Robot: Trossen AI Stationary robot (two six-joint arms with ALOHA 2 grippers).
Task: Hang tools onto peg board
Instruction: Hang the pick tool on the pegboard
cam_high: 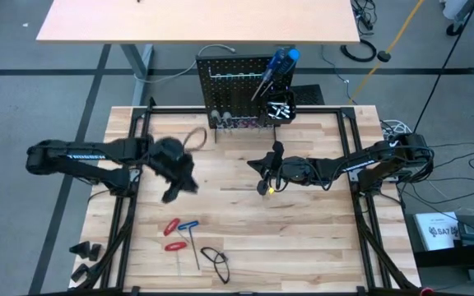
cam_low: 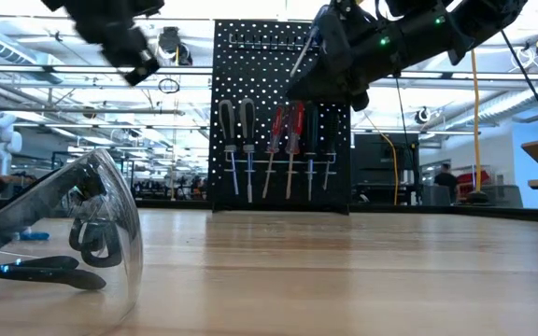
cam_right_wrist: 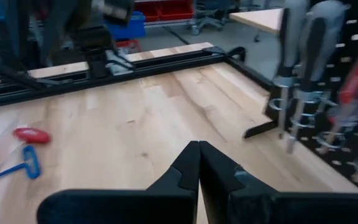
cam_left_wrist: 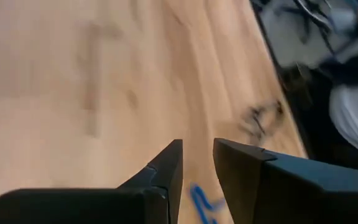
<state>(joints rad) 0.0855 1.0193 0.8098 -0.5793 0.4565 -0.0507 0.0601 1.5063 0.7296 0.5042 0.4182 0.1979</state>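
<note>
Left gripper jaws apparently empty, ajar.

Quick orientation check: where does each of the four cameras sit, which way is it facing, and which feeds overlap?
High: overhead, looking straight down on the table; both arms, the peg board, loose tools.
Low: table-top height, facing the peg board and room; both arms enter from above.
Left wrist: over bare wood, past the left gripper, jaws slightly apart.
Right wrist: past the shut right gripper toward hung screwdrivers.
Shared: high and right wrist both show the red- and blue-handled tools.
</note>
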